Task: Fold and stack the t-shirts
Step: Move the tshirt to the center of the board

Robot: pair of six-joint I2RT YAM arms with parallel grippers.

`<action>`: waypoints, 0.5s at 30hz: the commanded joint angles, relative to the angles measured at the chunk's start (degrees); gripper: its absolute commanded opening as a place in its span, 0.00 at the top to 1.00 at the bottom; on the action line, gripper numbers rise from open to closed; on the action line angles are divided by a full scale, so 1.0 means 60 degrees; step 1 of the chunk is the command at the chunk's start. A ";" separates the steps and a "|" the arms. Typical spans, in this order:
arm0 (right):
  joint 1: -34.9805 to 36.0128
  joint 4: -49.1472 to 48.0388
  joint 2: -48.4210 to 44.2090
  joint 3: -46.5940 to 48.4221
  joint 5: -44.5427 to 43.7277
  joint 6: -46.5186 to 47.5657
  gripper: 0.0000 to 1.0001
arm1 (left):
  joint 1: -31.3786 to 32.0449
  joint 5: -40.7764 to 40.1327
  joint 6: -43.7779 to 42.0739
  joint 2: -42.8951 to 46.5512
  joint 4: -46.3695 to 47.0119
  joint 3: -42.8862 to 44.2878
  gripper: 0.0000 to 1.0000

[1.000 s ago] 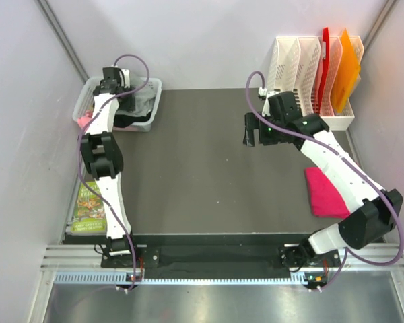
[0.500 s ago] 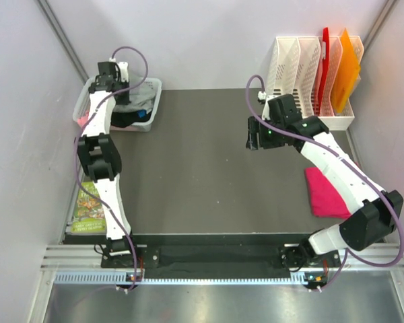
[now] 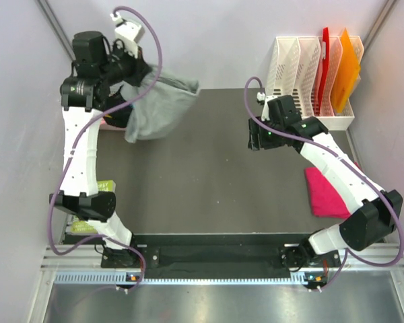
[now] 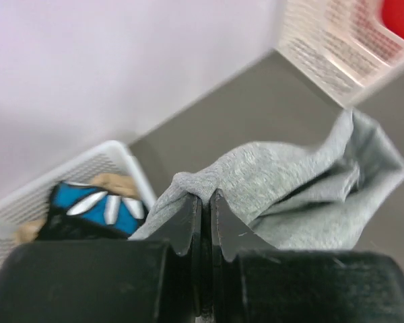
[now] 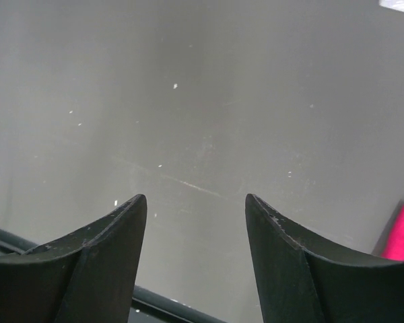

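Observation:
My left gripper (image 3: pixel 137 71) is raised high at the back left, shut on a fold of the light grey t-shirt (image 3: pixel 160 106). The shirt hangs bunched from it above the dark table. In the left wrist view the two jaws stand closed, with grey t-shirt cloth (image 4: pixel 283 182) pinched at the left gripper (image 4: pixel 205 196) tips. The pink t-shirt (image 3: pixel 325 192) lies folded on the table at the right, partly under my right arm. My right gripper (image 3: pixel 254 140) hovers open over bare table near the middle right. The right wrist view shows the right gripper (image 5: pixel 196 198) with nothing between its fingers and a corner of the pink t-shirt (image 5: pixel 402 232).
A white basket (image 4: pixel 114 156) with other clothes, one blue and white (image 4: pixel 87 205), stands at the back left under my left arm. A white file rack (image 3: pixel 303 67) at the back right holds an orange folder (image 3: pixel 348 67) and a red folder (image 3: pixel 324 60). A green book (image 3: pixel 105 184) lies left of the table.
My left gripper shut on the grey t-shirt in the basket and lifted it up and out. The right gripper narrowed somewhat and barely moved.

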State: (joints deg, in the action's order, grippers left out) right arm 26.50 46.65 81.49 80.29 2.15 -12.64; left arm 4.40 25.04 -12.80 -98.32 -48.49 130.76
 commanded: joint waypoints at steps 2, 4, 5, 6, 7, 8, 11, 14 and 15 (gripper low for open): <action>-0.0007 -0.0349 -0.0208 0.0475 -0.0797 0.0130 0.41 | 0.0992 0.0690 -0.0899 0.0448 -0.1498 -0.1602 1.00; -0.0037 -0.0422 -0.0310 0.0505 -0.0915 0.0072 0.43 | 0.1242 0.0720 -0.0856 0.0595 -0.1498 -0.2103 1.00; -0.0052 -0.0408 -0.0398 0.0505 -0.1017 0.0086 0.43 | 0.1490 0.0705 -0.0812 0.0654 -0.1513 -0.2497 1.00; -0.0066 -0.0422 -0.0442 0.0505 -0.1061 0.0071 0.43 | 0.1609 0.0691 -0.0782 0.0669 -0.1528 -0.2646 1.00; -0.0066 -0.0408 -0.0501 0.0490 -0.1120 0.0057 0.43 | 0.1711 0.0676 -0.0695 0.0669 -0.1499 -0.2778 1.00; -0.0066 -0.0407 -0.0617 0.0476 -0.1237 0.0071 0.43 | 0.1886 0.0690 -0.0622 0.0626 -0.1469 -0.3041 1.00; -0.0066 -0.0349 -0.0837 0.0402 -0.1413 -0.0016 0.45 | 0.2369 0.0764 -0.0460 0.0553 -0.1469 -0.3568 1.00; -0.0066 -0.0261 -0.1086 0.0271 -0.1472 -0.0104 0.47 | 0.3071 0.0589 -0.0329 0.0509 -0.1324 -0.3979 1.00; -0.0066 -0.0246 -0.1145 0.0241 -0.1458 -0.0105 0.47 | 0.3249 0.0501 -0.0256 0.0523 -0.1265 -0.4053 1.00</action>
State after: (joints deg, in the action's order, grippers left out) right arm 26.39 46.26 78.65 80.38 -4.82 -12.64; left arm 19.14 27.44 -15.68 -97.10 -58.72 107.63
